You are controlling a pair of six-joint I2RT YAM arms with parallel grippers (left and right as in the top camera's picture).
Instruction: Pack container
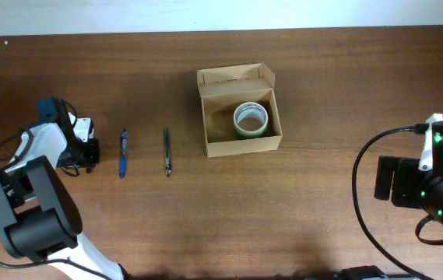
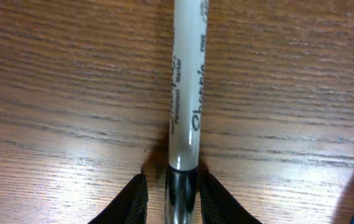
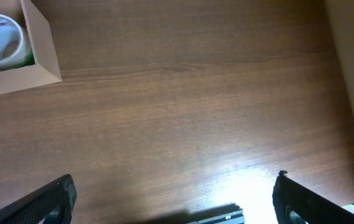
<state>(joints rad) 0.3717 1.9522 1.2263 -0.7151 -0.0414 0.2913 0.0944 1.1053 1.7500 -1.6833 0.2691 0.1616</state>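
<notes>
- Tan cardboard container (image 1: 240, 145) sits just toward 12 o'clock from the middle of the wooden table (image 1: 346, 93), its flap lid open and a tape roll (image 1: 251, 117) inside.
- Left gripper (image 2: 175, 199), out at 9 o'clock, is still closing around the dark end of a white marker (image 2: 186, 93).
- Right gripper (image 3: 173, 199), near 4 o'clock, stands wide and holds nothing.
- Blue pen (image 1: 123, 153) and black pen (image 1: 167, 152) lie parallel between the left gripper and the container.

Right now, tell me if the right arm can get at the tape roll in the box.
Probably yes: the cardboard box stands open, the tape roll lies uncovered, and the right pincer is open and empty.
</notes>
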